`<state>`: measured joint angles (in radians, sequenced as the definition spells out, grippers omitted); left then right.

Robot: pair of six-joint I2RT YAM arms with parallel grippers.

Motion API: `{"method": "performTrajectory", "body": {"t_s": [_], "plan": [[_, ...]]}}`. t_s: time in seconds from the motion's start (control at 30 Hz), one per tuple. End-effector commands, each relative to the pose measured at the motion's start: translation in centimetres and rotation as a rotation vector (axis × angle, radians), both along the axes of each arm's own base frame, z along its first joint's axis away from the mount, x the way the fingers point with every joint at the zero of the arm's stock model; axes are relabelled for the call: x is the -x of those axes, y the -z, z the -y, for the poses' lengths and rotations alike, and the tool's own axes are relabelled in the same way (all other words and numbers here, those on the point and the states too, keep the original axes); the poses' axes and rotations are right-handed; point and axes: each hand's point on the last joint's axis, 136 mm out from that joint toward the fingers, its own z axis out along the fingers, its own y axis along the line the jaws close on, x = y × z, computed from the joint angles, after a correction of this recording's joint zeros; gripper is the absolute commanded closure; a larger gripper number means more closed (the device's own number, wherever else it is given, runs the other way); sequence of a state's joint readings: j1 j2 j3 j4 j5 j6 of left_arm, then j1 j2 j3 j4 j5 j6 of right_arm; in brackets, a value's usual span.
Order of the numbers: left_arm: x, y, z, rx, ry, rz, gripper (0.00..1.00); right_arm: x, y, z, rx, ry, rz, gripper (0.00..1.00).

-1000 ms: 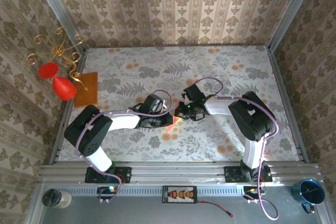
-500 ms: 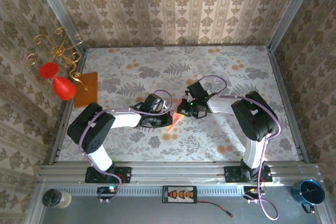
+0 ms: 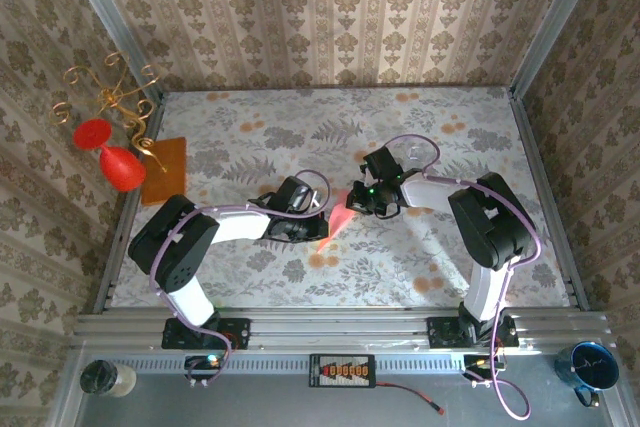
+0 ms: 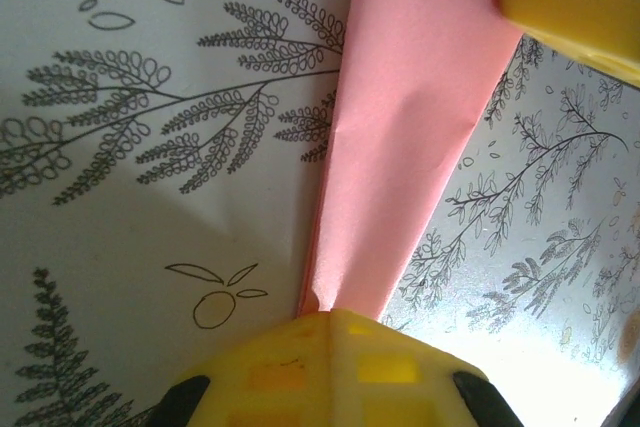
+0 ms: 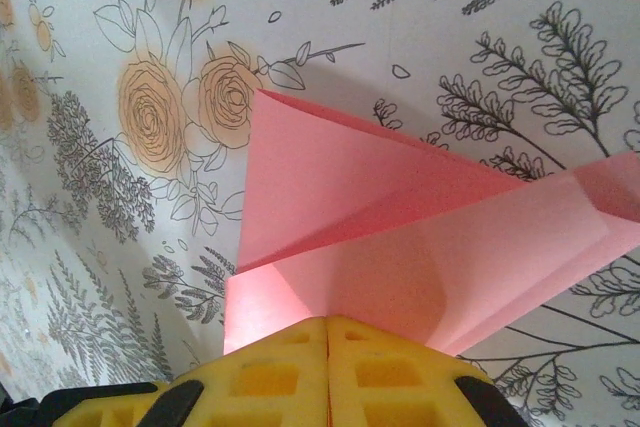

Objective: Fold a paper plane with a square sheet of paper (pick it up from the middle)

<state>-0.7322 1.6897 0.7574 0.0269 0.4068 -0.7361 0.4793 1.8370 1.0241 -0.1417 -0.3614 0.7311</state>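
Because both arms meet at mid-table, one item is shared between them.

**Item:** plane (image 3: 337, 221), pink and part-folded. It is a wedge with a centre crease and overlapping flaps, lying low at the middle of the table (image 3: 460, 147). Whether it touches the cloth cannot be told.

**Left gripper** (image 4: 328, 332): jaws pressed together, pinching the plane's narrow end.

**Right gripper** (image 5: 328, 332): jaws pressed together, pinching the wide end where the layers overlap.

**Reason for hold (judged):** grips at opposite ends draw the paper taut, so the crease lies straight and the flaps cannot spring open.

**Stage (judged):** well into folding, with the wings probably not yet formed.

**Risk (judged):** the paper is thin and may tear or slip if the arms pull apart.

**Also present:** orange sheet (image 3: 167, 169) at the table's left edge, well apart and not in use.
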Motion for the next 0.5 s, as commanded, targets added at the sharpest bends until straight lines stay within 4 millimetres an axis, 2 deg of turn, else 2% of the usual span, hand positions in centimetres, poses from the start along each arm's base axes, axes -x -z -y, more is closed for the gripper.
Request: {"method": "performTrajectory", "body": {"t_s": [0.0, 0.27, 0.47], "plan": [[0.7, 0.9, -1.4, -0.069, 0.009, -0.034, 0.99, -0.6, 0.8, 0.8, 0.067, 0.003, -0.003, 0.91], [-1.1, -2.9, 0.5, 0.043, 0.029, 0.063, 0.96, -0.7, 2.1, 1.4, 0.101, 0.030, -0.017, 0.92], [-2.7, -4.2, 1.8, 0.111, 0.024, 0.089, 0.92, -0.5, 2.8, 1.4, 0.084, 0.041, -0.020, 0.92]]}}
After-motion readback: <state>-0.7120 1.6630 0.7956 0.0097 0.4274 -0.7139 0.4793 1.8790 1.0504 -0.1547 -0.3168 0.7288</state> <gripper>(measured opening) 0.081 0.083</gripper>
